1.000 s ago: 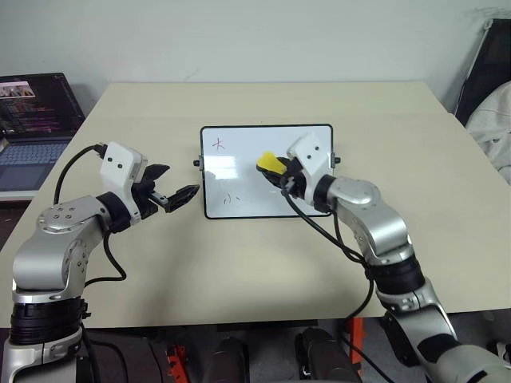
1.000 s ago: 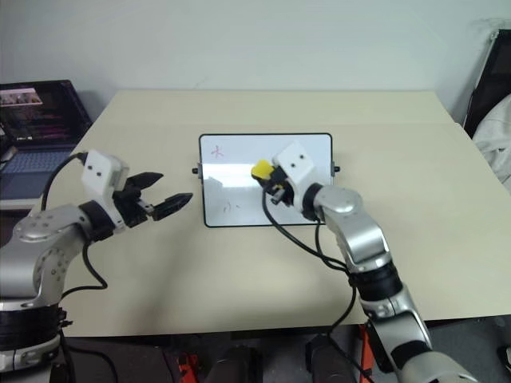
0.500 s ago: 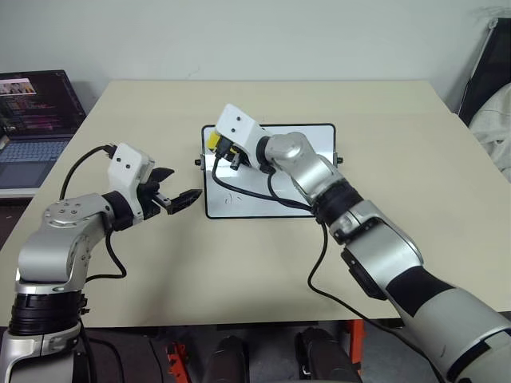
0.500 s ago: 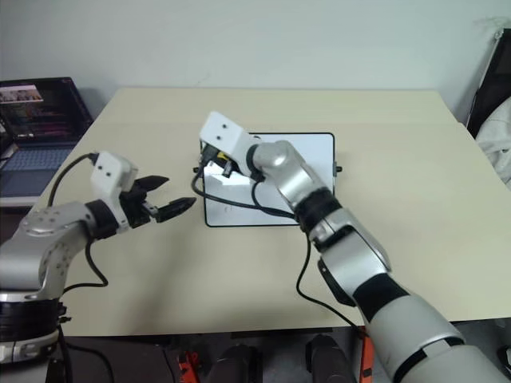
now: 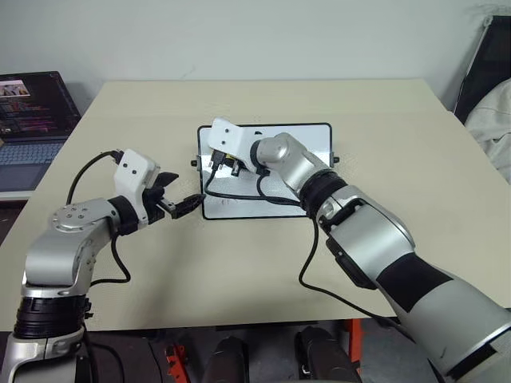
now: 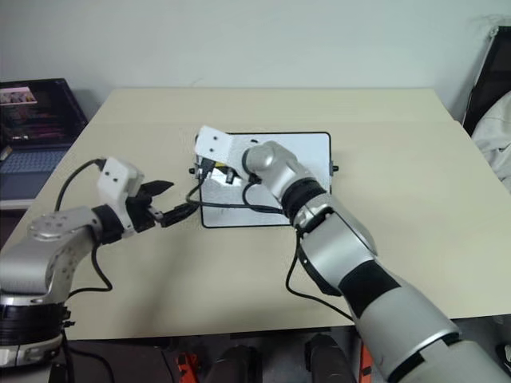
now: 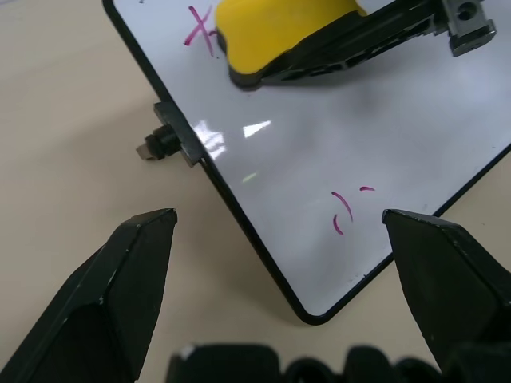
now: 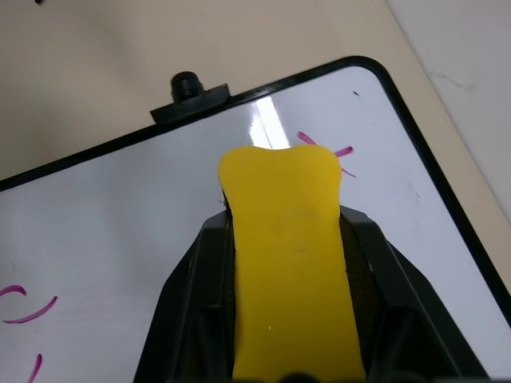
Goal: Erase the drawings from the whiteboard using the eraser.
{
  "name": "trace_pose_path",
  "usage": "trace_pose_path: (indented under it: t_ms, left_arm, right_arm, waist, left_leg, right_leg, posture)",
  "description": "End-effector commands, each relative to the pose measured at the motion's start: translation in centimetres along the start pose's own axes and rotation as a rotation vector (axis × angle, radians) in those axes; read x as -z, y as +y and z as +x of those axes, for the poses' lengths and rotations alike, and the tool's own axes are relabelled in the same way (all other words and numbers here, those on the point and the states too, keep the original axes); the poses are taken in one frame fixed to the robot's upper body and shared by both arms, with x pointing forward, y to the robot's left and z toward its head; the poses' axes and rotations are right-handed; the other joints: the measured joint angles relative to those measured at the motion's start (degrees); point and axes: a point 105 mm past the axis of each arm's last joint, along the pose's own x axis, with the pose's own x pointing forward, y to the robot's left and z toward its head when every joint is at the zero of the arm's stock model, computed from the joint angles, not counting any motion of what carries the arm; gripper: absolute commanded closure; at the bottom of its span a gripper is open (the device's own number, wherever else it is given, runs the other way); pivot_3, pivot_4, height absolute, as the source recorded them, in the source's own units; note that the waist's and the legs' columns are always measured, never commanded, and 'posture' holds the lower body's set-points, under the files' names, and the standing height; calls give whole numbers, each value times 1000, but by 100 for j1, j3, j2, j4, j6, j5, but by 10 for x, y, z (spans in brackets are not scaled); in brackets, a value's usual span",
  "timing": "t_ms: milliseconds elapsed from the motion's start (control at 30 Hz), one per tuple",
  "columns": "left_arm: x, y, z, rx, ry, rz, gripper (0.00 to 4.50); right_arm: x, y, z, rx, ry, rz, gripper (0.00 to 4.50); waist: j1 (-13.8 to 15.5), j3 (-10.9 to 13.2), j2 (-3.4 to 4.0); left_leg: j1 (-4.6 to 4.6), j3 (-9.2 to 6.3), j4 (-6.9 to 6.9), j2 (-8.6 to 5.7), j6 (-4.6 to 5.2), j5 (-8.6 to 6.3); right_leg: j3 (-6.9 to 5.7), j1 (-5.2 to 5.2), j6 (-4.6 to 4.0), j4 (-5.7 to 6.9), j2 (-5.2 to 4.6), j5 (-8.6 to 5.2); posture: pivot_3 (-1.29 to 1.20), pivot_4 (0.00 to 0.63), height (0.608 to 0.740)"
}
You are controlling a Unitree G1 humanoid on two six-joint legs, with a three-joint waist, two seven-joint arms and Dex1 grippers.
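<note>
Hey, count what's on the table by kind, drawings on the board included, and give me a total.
Whiteboard: 1
Eraser: 1
Drawings: 2, a cross by the eraser and small curved strokes nearer the left gripper
Total: 4

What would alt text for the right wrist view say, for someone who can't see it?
The right gripper clamps a yellow eraser over a whiteboard, its tip beside a small pink scribble near the board's rounded corner. More pink strokes sit further along the board, which lies on a beige table.
</note>
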Motion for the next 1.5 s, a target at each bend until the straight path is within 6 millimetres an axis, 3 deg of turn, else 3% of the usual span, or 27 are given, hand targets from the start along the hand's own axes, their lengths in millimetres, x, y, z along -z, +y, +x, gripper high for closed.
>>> trace_pose_path:
  t_ms: [33,200,433,633,733,1033,1200,1300,1500]
  left_arm:
    - [-12,-3,-3,-5,-41,49,0]
    - [-10,-6,-5,-9,-38,51,0]
    - [-11,-9,-5,-14,-42,55,0]
    - [-9,-9,-9,-19,-33,55,0]
    - [-9,-11,-8,-15,-32,56,0]
    - [-11,-13,-6,-10,-34,60,0]
    - [-9,-14,-7,-13,-31,55,0]
    - [-9,-14,-7,-15,-32,55,0]
    - [-9,-14,-6,-17,-35,56,0]
  right_arm:
    - [-30,-21,-4,111,-78,-53,3180]
    - [-32,-15,-1,102,-68,-78,3180]
    - [-16,7,4,-34,9,-100,3180]
    - [-21,-20,-2,138,-20,-44,3180]
    - [-18,-22,-2,150,-8,-42,3180]
    - [8,9,3,-43,92,-65,3180]
    - [-4,-25,-4,177,41,-64,3180]
    - [-9,-35,-7,230,27,-66,3180]
    - [7,-4,0,36,87,-77,3180]
  waist:
    - [1,0,0]
    - [-4,0,0]
    - [-3,0,0]
    - [-2,0,1]
    - [0,0,0]
    - [-6,0,-1]
    - [-7,0,0]
    - [16,0,0]
    - [9,0,-1]
  left_leg:
    - [0,0,0,0,0,0]
    - [0,1,0,1,-1,-1]
    - [0,0,0,-1,-2,-1]
    - [0,0,0,0,-2,-1]
    - [0,0,0,0,-2,-1]
    - [7,0,1,-2,-1,-1]
    - [13,-4,4,-2,-2,-1]
    - [12,-8,6,-3,-2,0]
    - [12,-4,5,-3,-2,0]
  right_leg:
    - [0,0,0,0,0,0]
    - [1,-2,0,0,-1,0]
    - [0,-1,-1,1,-1,0]
    - [1,-2,-1,2,-1,0]
    - [0,-2,-1,2,-1,0]
    - [-1,6,-1,6,2,0]
    - [-4,12,-2,13,2,0]
    - [-7,12,-3,13,2,1]
    - [-5,12,-2,11,2,1]
  posture:
    - [0,150,740]
    - [0,150,740]
    - [0,150,740]
    - [0,150,740]
    - [0,150,740]
    - [0,150,740]
    - [0,150,740]
    - [0,150,740]
    - [0,150,740]
